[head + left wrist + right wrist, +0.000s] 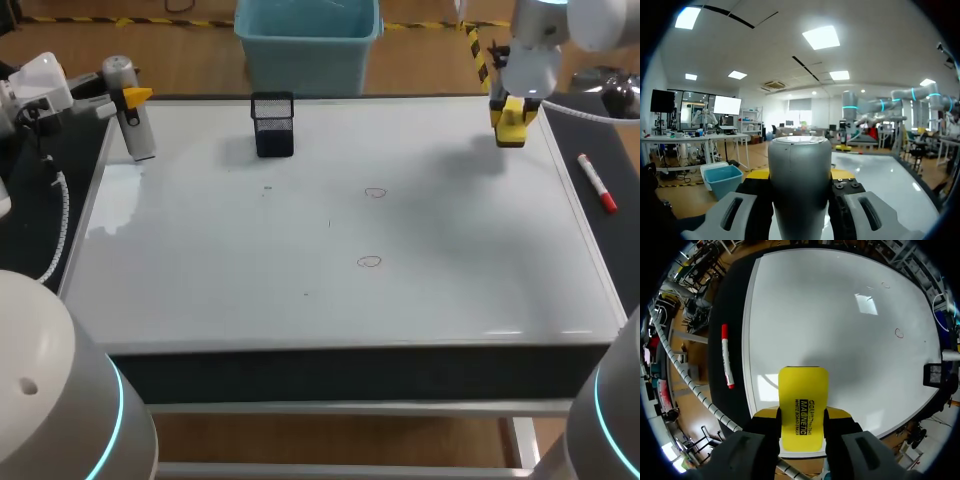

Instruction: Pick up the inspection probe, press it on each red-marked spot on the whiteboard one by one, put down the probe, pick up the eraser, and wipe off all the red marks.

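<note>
left claw (800, 175) pinching probe (800, 160) at whiteboard (250, 240) far-left corner | right claw (801, 414) pinching eraser (803, 390) at whiteboard far-right corner | two red marks (375, 192) mid-whiteboard

Left gripper (130, 98) hangs far left, clamped on the probe (140, 135); right gripper (510, 110), far right, pinches the eraser (803, 390).

Grey round-topped probe (800, 200), clamped in the left gripper (800, 174), yellow tips touching it on both sides; whiteboard (880, 182) stretching ahead beyond it, pale, glossy
</note>
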Controlling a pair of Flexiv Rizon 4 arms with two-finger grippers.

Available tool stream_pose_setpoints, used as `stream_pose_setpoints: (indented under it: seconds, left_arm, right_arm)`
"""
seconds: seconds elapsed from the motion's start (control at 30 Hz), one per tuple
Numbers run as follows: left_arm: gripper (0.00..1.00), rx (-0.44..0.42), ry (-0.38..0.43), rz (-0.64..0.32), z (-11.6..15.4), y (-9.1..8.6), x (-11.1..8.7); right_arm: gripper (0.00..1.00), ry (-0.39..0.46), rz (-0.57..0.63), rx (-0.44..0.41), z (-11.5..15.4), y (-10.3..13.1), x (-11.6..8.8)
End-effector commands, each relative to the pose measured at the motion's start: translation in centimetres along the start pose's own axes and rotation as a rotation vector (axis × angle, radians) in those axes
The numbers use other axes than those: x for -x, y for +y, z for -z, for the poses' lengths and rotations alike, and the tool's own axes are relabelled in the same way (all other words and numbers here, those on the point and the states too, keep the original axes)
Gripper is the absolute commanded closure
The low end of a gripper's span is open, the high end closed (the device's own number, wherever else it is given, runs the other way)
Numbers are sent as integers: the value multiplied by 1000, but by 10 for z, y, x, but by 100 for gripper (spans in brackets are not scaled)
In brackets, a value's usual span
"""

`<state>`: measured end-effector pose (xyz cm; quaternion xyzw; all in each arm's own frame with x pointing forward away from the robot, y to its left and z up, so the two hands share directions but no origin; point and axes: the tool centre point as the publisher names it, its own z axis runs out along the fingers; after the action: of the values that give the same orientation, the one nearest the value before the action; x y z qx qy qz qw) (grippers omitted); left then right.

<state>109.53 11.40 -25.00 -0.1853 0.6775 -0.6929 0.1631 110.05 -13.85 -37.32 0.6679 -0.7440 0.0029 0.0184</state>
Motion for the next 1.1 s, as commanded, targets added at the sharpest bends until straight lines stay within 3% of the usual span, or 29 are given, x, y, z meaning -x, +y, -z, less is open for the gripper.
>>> stream_pose_setpoints:
  seconds: [0.03,0.23,0.47,0.73,1.1]
  left_arm:
    - [100,-3,-1,-2,-1,0,0]
    - [100,-4,8,-20,-2,-1,-5]
    - [100,21,35,-47,-16,-4,-54]
    - [100,-4,114,4,-45,0,-113]
    - [100,-16,307,-8,-124,-5,-186]
  right_arm:
    - [100,2,3,3,1,-2,-1]
    - [100,2,3,3,1,-2,-1]
    - [100,2,3,3,1,-2,-1]
    - [100,2,3,3,1,-2,-1]
    - [100,2,3,3,1,-2,-1]
